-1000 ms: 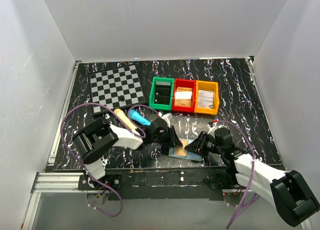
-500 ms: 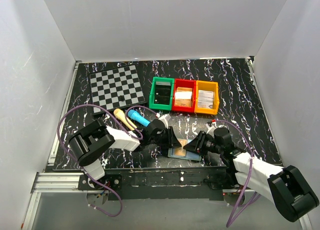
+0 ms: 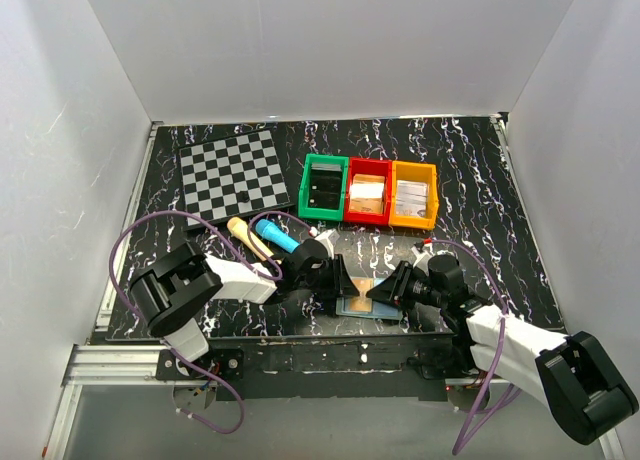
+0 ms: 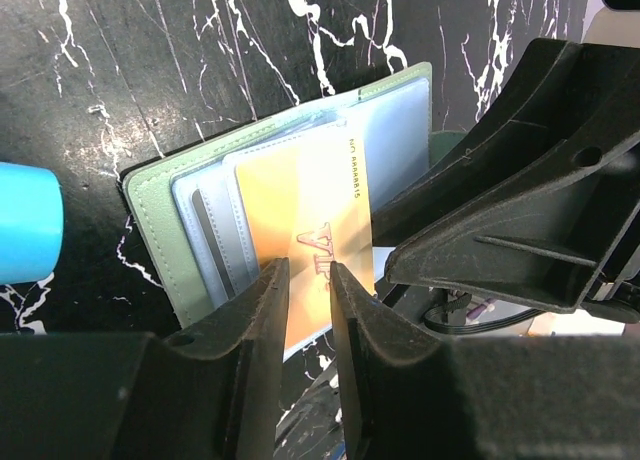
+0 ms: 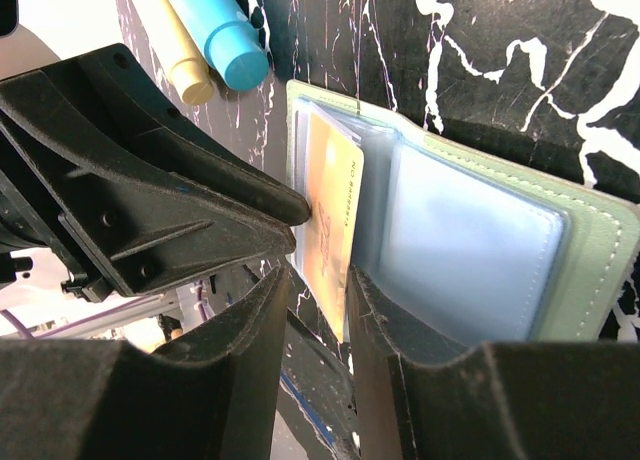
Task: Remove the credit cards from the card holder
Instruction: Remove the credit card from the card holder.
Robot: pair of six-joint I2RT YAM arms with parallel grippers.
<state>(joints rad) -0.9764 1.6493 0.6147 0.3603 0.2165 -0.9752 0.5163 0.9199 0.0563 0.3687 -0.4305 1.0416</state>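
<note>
At the near edge of the black, white-veined marble-look table (image 3: 480, 180), the grey-green bifold card holder (image 4: 148, 215) lay opened flat between the two arms. Its stitched, leather-like outside formed a soft border round glossy, pale blue-grey clear plastic sleeves. A gold-orange credit card (image 4: 300, 195), smooth and shiny with a line of small print along one edge, stuck partway out of the sleeves on the panel nearer the left arm. A pale grey card (image 4: 215, 245) with a dark stripe sat tucked beneath it. The left end effector (image 4: 305, 270), of matt black plastic, had its two fingers slightly parted over the gold card's near end, the card's face showing in the narrow gap; whether they touched it could not be told. The right end effector (image 5: 318, 280) faced it from the other side, jaws also unclenched, with a corner of the gold card lying in the gap between them. Just beyond the holder lay a blue flashlight-shaped object (image 3: 280, 236) beside a cream-yellow one (image 3: 243, 232). Farther back stood three plastic bins in a row, green (image 3: 303, 192), red (image 3: 366, 221) and orange (image 3: 435, 198), with a flat grey-and-black checkered board (image 3: 232, 173) to their left.
</note>
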